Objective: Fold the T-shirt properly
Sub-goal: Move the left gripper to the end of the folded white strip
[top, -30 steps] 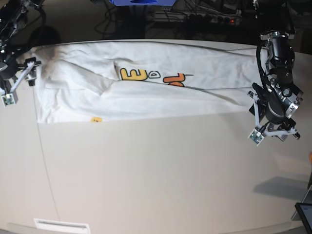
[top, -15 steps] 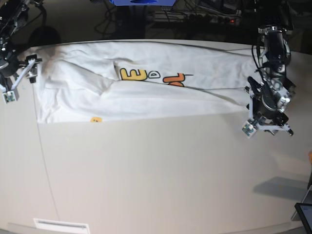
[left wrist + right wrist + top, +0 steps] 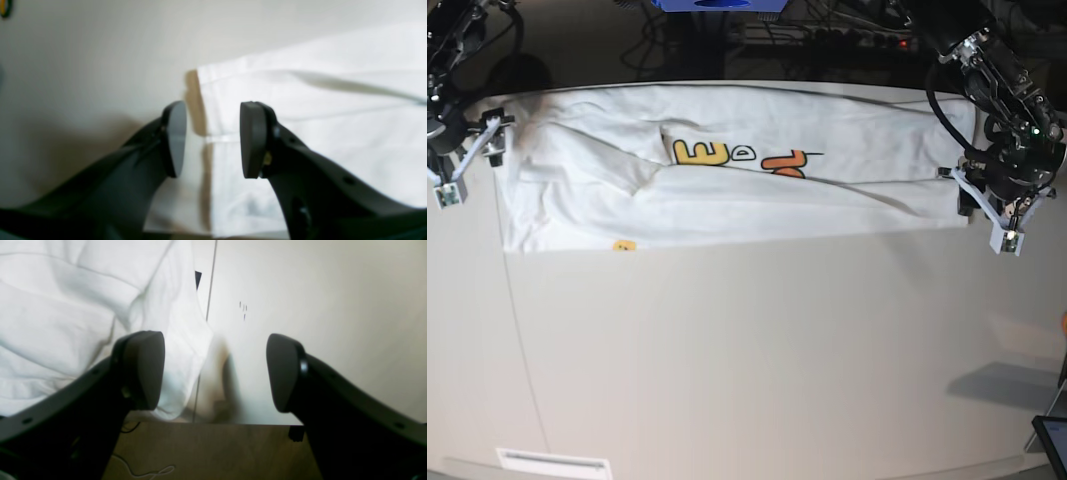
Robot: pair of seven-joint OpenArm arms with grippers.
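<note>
The white T-shirt (image 3: 757, 195) lies folded lengthwise into a long band across the back of the table, with part of its orange and yellow print (image 3: 737, 155) showing. My left gripper (image 3: 985, 218) is at the shirt's right end. In the left wrist view it (image 3: 213, 140) is partly open and high above the table, and its fingers straddle the hemmed edge of the T-shirt (image 3: 317, 116). My right gripper (image 3: 469, 163) hovers at the shirt's left end. There it (image 3: 213, 371) is wide open and holds nothing, one finger over the T-shirt (image 3: 66, 313), the other over bare table.
The table's back edge and the wooden floor (image 3: 217, 450) lie just below my right gripper. Cables and equipment (image 3: 827, 35) run behind the table. A dark screen corner (image 3: 1052, 440) sits at the front right, a white strip (image 3: 552, 462) at the front left.
My left gripper has swung from the bare table in front of the shirt's right corner back onto its right end, and its jaws have narrowed. My right gripper has drifted slightly backward.
</note>
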